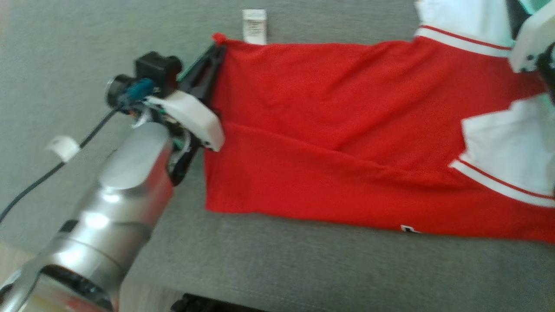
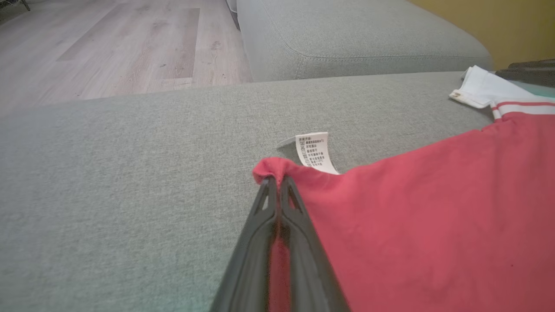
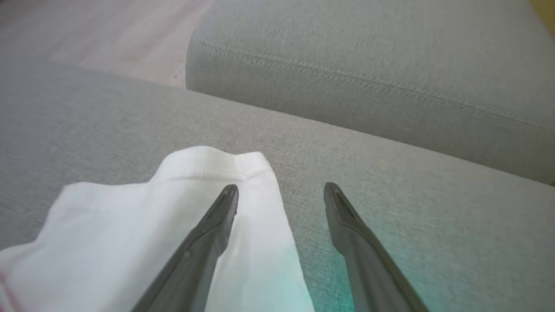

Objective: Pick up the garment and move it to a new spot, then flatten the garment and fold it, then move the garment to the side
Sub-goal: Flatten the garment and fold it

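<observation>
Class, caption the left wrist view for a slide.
Left hand pinches red shirt corner beside care label on grey sofa.

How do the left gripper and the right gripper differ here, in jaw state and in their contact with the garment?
The left gripper is shut; the right gripper is open. The left gripper pinches a red corner of the garment; the right gripper grips nothing, its fingers apart at the edge of the white sleeve. Both have dark fingers and sit low over the grey sofa cushion.

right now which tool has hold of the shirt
The left tool, shut on the shirt corner by the label; the right tool hangs open at a white sleeve.
</observation>
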Robot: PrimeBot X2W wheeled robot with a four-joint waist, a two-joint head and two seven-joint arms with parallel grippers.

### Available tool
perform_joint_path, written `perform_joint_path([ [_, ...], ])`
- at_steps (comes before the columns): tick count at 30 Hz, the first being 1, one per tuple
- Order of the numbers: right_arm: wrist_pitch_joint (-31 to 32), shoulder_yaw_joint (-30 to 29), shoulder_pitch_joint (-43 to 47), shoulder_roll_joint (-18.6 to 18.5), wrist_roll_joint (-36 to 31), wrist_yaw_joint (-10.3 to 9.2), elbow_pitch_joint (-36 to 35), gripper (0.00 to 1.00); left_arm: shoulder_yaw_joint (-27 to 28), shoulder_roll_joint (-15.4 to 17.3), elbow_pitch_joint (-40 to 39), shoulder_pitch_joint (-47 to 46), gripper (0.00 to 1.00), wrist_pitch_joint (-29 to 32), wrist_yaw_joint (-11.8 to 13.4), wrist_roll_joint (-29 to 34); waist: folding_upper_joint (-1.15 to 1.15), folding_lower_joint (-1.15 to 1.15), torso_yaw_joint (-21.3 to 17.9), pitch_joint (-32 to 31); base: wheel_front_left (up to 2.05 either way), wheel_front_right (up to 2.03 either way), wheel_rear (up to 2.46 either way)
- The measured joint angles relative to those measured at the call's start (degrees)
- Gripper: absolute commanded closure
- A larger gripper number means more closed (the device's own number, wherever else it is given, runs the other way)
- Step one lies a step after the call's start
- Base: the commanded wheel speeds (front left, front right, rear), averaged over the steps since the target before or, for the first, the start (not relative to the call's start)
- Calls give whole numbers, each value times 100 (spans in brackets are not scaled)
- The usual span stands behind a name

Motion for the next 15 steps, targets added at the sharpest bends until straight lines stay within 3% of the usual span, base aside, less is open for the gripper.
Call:
perform_joint_path([
  [10,375,219,-545,-190,-234,0,766,0,-558,-372,343,-232,100,-297,0,-308,0,-1,649,170,0,0,0],
  [11,436,241,-580,-187,-181,0,790,37,-577,-372,372,-232,100,-302,0,-357,0,-1,642,179,0,0,0],
  [12,472,252,-609,-185,-123,0,804,100,-599,-371,402,-235,100,-327,0,-405,0,-1,624,184,0,0,0],
  [15,314,310,-639,-186,-158,0,824,100,-669,-360,525,-272,100,-385,0,-478,0,-1,545,185,0,0,0],
])
